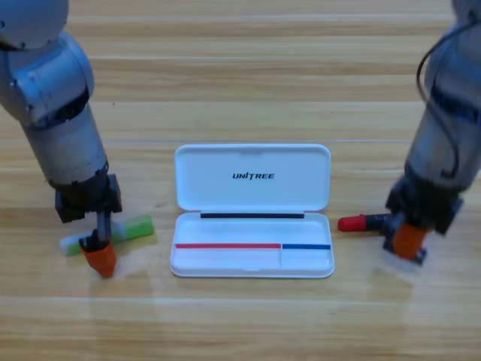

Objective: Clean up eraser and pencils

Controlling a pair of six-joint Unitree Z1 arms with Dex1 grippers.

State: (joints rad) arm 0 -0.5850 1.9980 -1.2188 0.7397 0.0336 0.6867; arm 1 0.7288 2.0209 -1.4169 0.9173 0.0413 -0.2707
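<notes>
Bright even light; soft glare on table [240,316]; right arm [443,143] perhaps motion-blurred.

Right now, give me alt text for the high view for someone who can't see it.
An open white case lies mid-table between two grey arms. The left pincer is down on a green-ended pencil; the right pincer is lifting a small dark object beside a red and black pencil.
</notes>
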